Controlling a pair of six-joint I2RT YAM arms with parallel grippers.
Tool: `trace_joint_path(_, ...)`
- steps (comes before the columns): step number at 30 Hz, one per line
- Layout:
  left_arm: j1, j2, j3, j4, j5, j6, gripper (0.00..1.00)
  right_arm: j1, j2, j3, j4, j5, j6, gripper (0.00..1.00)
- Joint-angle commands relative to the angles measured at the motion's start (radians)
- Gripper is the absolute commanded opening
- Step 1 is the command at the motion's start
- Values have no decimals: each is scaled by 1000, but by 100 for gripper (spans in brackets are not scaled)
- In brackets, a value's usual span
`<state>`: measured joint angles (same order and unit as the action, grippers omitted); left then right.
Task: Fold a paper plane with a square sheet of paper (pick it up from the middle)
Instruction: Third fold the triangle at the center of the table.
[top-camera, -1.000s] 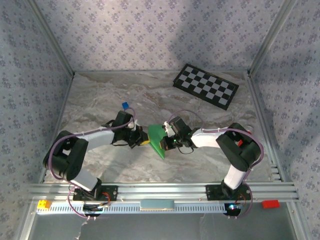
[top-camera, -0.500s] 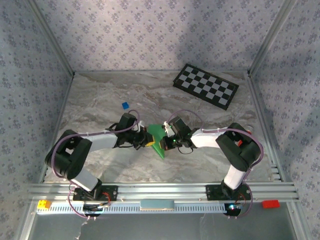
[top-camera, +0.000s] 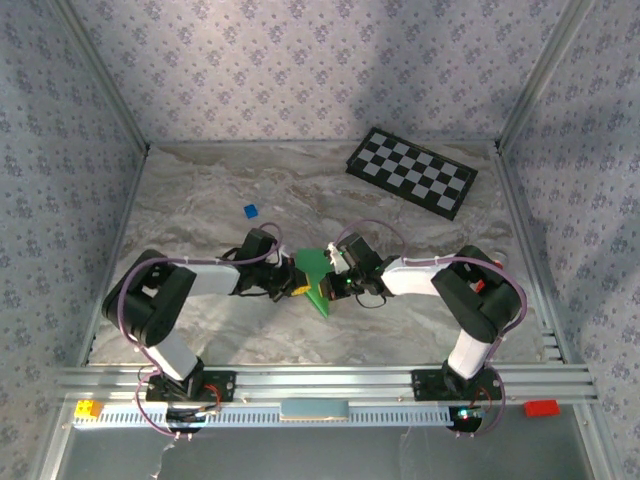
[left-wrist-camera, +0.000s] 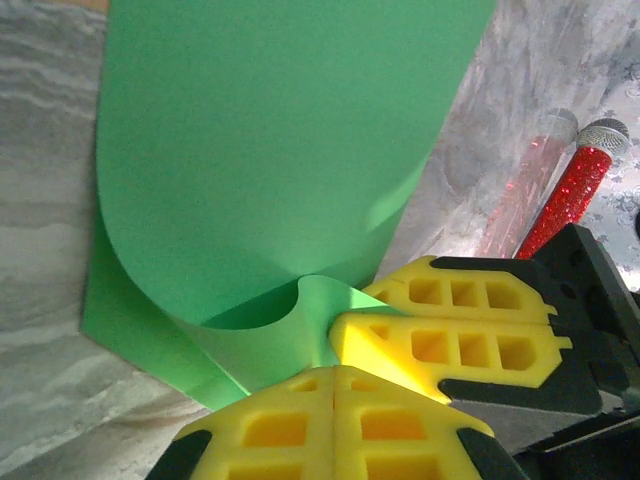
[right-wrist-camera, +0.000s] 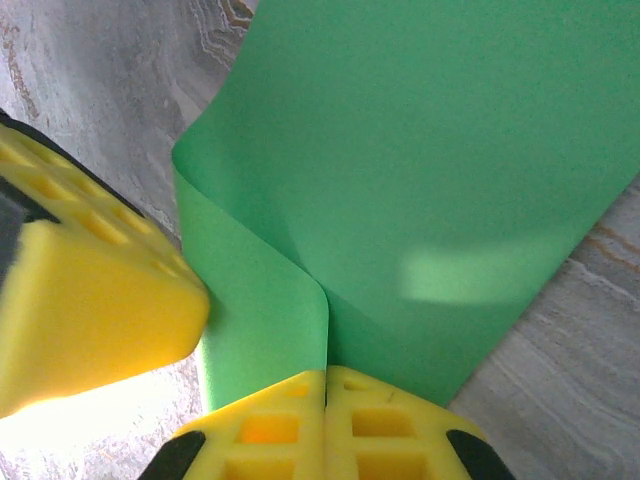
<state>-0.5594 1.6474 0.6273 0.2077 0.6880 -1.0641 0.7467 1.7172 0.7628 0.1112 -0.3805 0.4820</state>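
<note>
The square sheet of paper (top-camera: 316, 272) is located near the centre of the table (top-camera: 200, 200), resting on the surface between the two arms. In the top view, one corner is directed toward 6 o'clock.

The left pincer (top-camera: 293, 284) is positioned at 9 o'clock of the sheet. It is fully closed, and no paper is pinched between its pads. The right pincer (top-camera: 333, 283) is positioned at 3 o'clock of the sheet. It is fully closed on the paper, close to the other pincer.

In the left wrist view, the sheet is seen bent over into a rounded loop above the closed pads. No sharp crease is formed there. The step in hand is judged to be a fold in progress. Whether the free edges are aligned cannot be determined from these views.

For the next move, the loop is to be lowered and flattened against the table, with the right grip retained as an anchor. Uneven pulling is to be avoided, as thin paper is likely to skew or tear.
</note>
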Motion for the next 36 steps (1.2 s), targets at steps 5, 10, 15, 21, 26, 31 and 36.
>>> trace_joint_path(5, -10, 23, 23, 67, 26, -19, 0, 8, 30, -9, -41, 40, 2, 0)
trace_joint_path(10, -13, 23, 24, 83, 31, -35, 0, 8, 29, -11, -44, 46, 2, 0)
trace_joint_path(15, -13, 43, 32, 37, 16, -17, 0, 8, 29, -13, -42, 49, 4, 0)
trace_joint_path(21, -14, 94, 17, 53, 0, -13, 0, 8, 29, -14, -41, 49, 4, 0)
trace_joint_path(26, -16, 112, 4, 45, -18, -12, 0, 7, 27, -14, -39, 49, 4, 0)
trace_joint_path(31, -16, 99, -1, -4, -40, 1, 0, 7, 21, -5, -39, 48, 6, 0)
trace_joint_path(36, -15, 83, -6, -29, -60, 12, 0, 6, 18, 19, -48, 46, 4, 2)
